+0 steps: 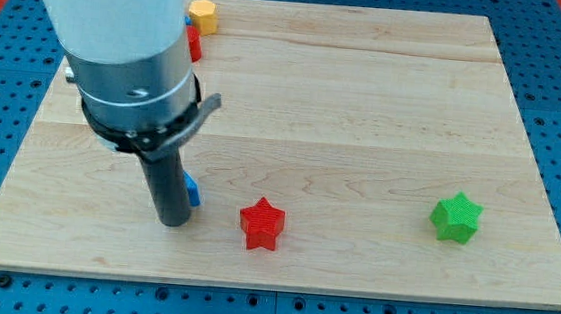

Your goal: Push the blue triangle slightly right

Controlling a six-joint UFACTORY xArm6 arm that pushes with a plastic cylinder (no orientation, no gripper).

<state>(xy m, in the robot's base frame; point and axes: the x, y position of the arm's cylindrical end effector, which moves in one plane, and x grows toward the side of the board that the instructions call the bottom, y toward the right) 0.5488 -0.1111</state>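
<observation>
The blue triangle point(192, 189) lies at the view's lower left, mostly hidden behind my rod; only its right edge shows. My tip point(172, 222) rests on the wooden board point(364, 113), touching or just left of the blue triangle. A red star point(261, 224) lies a short way to the right of the blue triangle.
A green star point(455, 217) lies at the view's lower right. A yellow hexagon block point(203, 14) sits at the top edge, with a red block point(194, 42) just below it and a sliver of another blue block point(188, 19), both partly hidden by the arm.
</observation>
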